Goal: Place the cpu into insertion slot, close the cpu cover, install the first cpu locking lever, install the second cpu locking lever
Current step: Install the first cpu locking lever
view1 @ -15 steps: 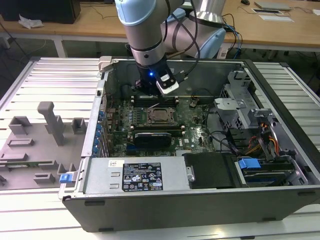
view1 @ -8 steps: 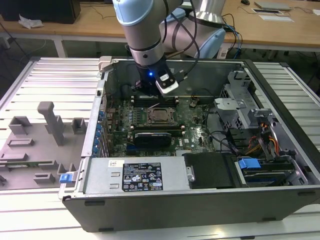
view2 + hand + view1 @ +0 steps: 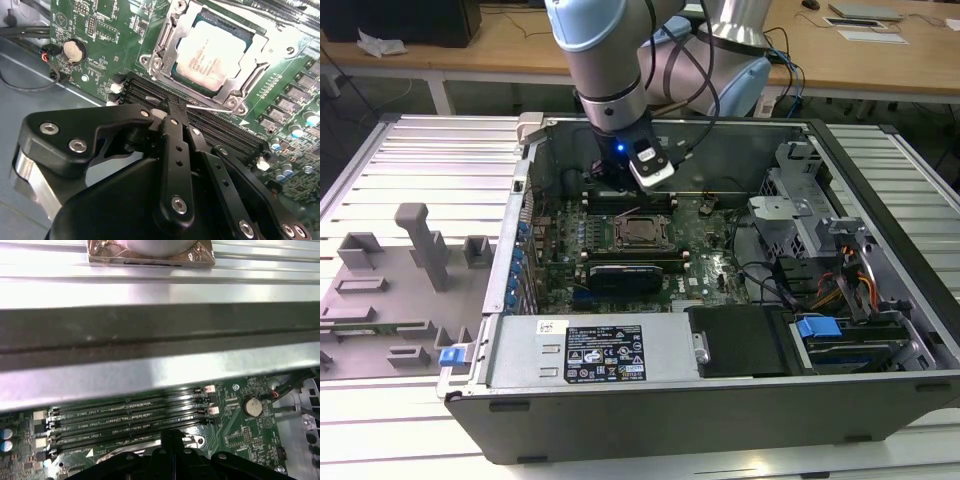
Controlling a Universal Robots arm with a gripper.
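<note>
Gripper (image 3: 171,106): black fingers drawn together at tips, nothing seen held; tips set over memory slots (image 3: 220,129), just beside slot corner. Cpu (image 3: 212,52): seated in insertion slot (image 3: 619,232), pale top shown through window of cpu cover (image 3: 163,42), cover laid flat over it. Thin silver lever (image 3: 215,108): raised off slot edge, sticking out over memory slots at fingertips. Green circuit board (image 3: 95,25) around; coin battery (image 3: 74,50) well apart.

1. Exterior view: bright, even room light; the inside of the computer case (image 3: 720,420) is shadowed, and a small blue light (image 3: 618,150) glows.
2. Second wrist view: white glare washes over the cpu (image 3: 212,55).
3. First wrist view: a pale sheen crosses the case wall (image 3: 160,372).
</note>
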